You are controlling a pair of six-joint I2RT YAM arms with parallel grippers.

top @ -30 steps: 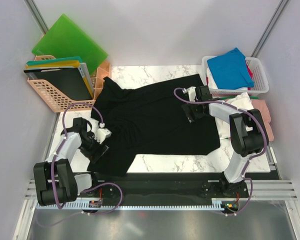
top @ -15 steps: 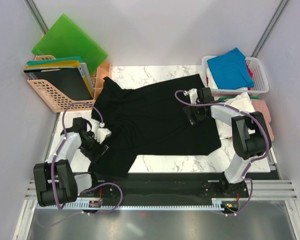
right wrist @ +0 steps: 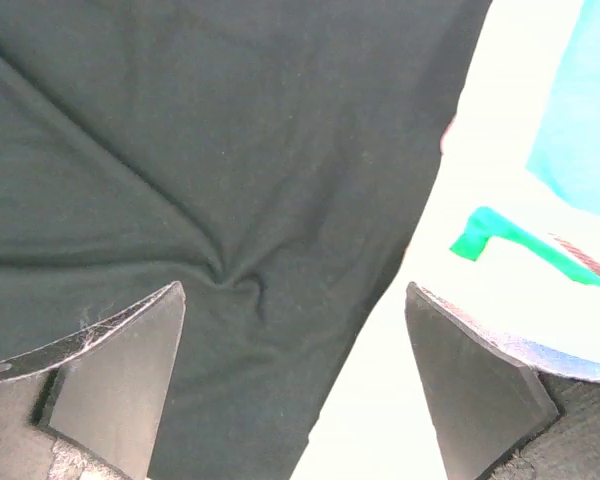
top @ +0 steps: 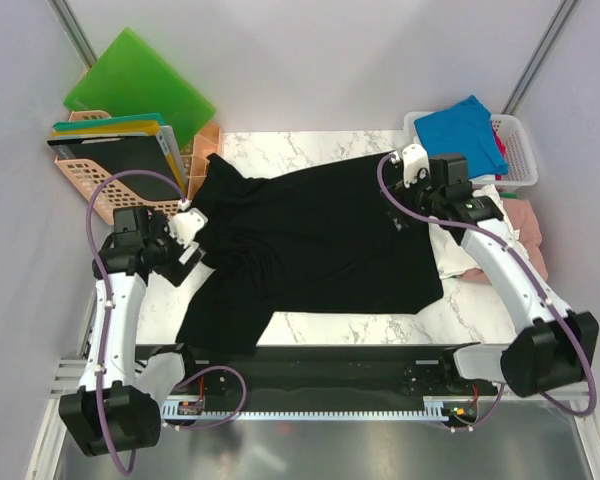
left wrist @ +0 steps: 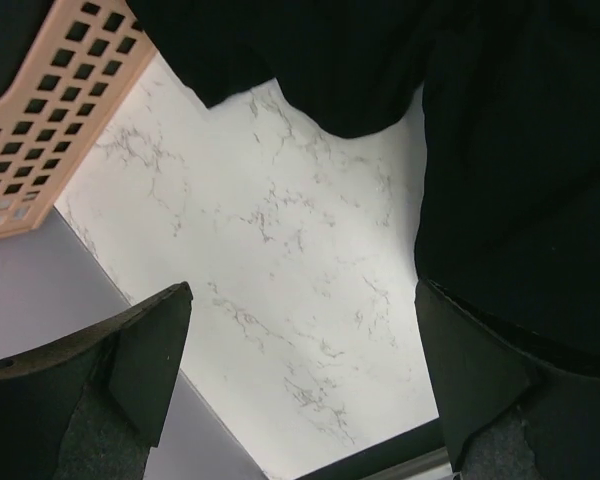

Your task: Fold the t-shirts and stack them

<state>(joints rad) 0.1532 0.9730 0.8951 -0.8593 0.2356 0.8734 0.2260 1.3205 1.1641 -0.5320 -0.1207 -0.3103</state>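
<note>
Left claw [left wrist: 300,345] and right claw [right wrist: 295,325] hang wide, empty, the left over bare table, the right over the black shirt [top: 320,240] spread mid-frame on the bench [top: 280,150]. Folding looks unstarted; next, each should pinch an edge.

Black t-shirt [top: 320,235] covers centre; bare table [top: 360,325] strip along front; peach rack [top: 95,195] blocks left rear, white basket [top: 525,150] right rear.

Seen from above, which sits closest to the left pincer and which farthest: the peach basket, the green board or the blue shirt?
From the left pincer:
1. the peach basket, just behind it, to the left.
2. the green board, at the back-left corner.
3. the blue shirt, far off at the back right.
</note>
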